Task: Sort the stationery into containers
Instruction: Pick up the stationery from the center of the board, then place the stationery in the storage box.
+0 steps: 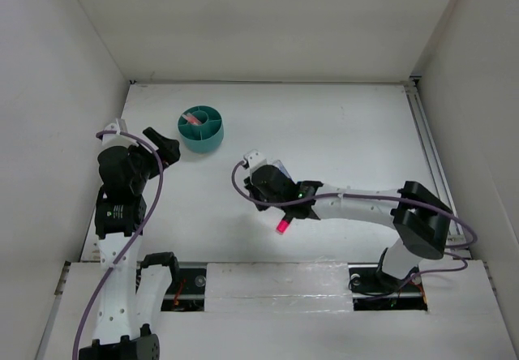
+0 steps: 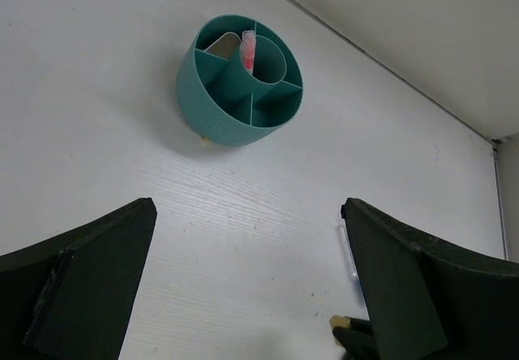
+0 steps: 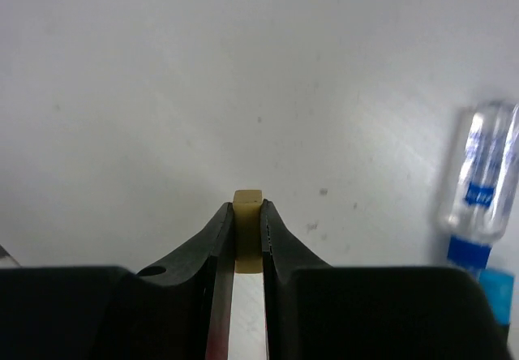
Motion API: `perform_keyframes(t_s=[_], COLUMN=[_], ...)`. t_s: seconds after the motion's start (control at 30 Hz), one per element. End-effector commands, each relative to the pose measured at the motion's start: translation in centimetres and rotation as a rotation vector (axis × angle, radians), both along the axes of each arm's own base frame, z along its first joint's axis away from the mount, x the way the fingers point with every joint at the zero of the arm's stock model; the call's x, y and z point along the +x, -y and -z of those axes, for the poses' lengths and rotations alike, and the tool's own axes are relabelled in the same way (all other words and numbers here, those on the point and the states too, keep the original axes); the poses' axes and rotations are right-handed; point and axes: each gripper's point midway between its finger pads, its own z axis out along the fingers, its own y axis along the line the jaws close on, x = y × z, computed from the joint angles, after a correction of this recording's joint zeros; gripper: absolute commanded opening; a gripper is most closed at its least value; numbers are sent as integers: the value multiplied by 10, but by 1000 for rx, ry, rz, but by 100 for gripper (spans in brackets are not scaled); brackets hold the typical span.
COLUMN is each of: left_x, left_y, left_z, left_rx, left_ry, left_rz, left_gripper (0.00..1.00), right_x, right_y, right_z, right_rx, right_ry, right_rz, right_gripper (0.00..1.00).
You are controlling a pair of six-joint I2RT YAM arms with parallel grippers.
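Closest in the right wrist view, the right tool [image 3: 246,207] is pinched down to a narrow slit on the tiny tan piece [image 3: 247,246]. The piece stands upright between the two dark fingers [image 3: 212,255], its top poking just past their tips. The white desk [image 3: 162,92] beyond is out of focus. To the right of the fingers the clear-blue tube [image 3: 485,165] lies on the desk, apart from the tool, with its blue end toward the camera.

From overhead, the right arm [image 1: 365,206] reaches from its base at the near right across to the middle of the desk. A pink highlighter [image 1: 282,225] shows just on the near side of the wrist. Its other end is lost against the dark wrist, and I cannot tell whether it touches the arm or simply lies on the desk.

The left tool [image 2: 247,214] is spread wide and hovers over the desk on the left side. Ahead of it, well apart, the round teal tub [image 2: 219,113] stands upright toward the far left of the desk. A thin salmon-pink pen leans inside the tub's central ring [image 2: 280,72].
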Motion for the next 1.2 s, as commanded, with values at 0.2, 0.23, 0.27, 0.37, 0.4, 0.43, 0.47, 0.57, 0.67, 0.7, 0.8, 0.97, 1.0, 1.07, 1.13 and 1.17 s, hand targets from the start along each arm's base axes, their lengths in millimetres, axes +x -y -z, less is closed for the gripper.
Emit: perform_keyframes(t_s=[0.2, 0.23, 0.27, 0.37, 0.4, 0.43, 0.47, 0.57, 0.67, 0.7, 0.8, 0.97, 1.0, 1.07, 1.13, 1.17], left_x=[1, 1, 1, 1, 1, 1, 1, 1, 2, 2, 3, 4, 4, 3, 3, 3], left_y=[-4, -4, -4, -4, -4, -2, -2, 1, 3, 3, 5, 7, 7, 9, 9, 9], left_z=[-8, -8, -8, -8, -8, -8, -8, -6, -8, -8, -6, -8, -8, -8, -8, -8], left_rx=[14, 14, 14, 14, 14, 11, 11, 14, 12, 12, 8, 12, 12, 9, 9, 9], left_ry=[36, 36, 36, 36, 36, 36, 36, 37, 46, 47, 38, 48, 48, 48, 48, 48], left_rz=[-20, -20, -20, -20, -20, -10, -10, 12, 21, 21, 32, 52, 53, 61, 61, 61], left_gripper=[100, 100, 100, 100, 100, 100, 100, 100, 100, 100, 100, 100, 100, 100, 100, 100], right_x=[106, 124, 135, 171, 186, 192, 208, 236, 246, 251, 253, 257, 262, 262, 269, 270], right_y=[-41, -44, -51, -63, -69, -73, -71, -77, -95, -96, -105, -114, -116, -124, -126, -127], right_z=[-134, -164, -157, -195, -173, -177, -197, -175, -172, -181, -173, -176, -174, -169, -160, -161], right_rx=[353, 397, 382, 425, 405, 426, 454, 473, 535, 566, 656, 718, 721, 735, 736, 739], right_ry=[240, 298, 304, 359, 319, 318, 359, 307, 294, 309, 277, 305, 318, 299, 282, 288], right_rz=[-192, -195, -215, -247, -254, -289, -287, -282, -354, -372, -439, -425, -417, -420, -390, -391], right_gripper=[0, 0, 0, 0, 0, 0, 0, 0, 0, 0, 0, 0, 0, 0, 0, 0])
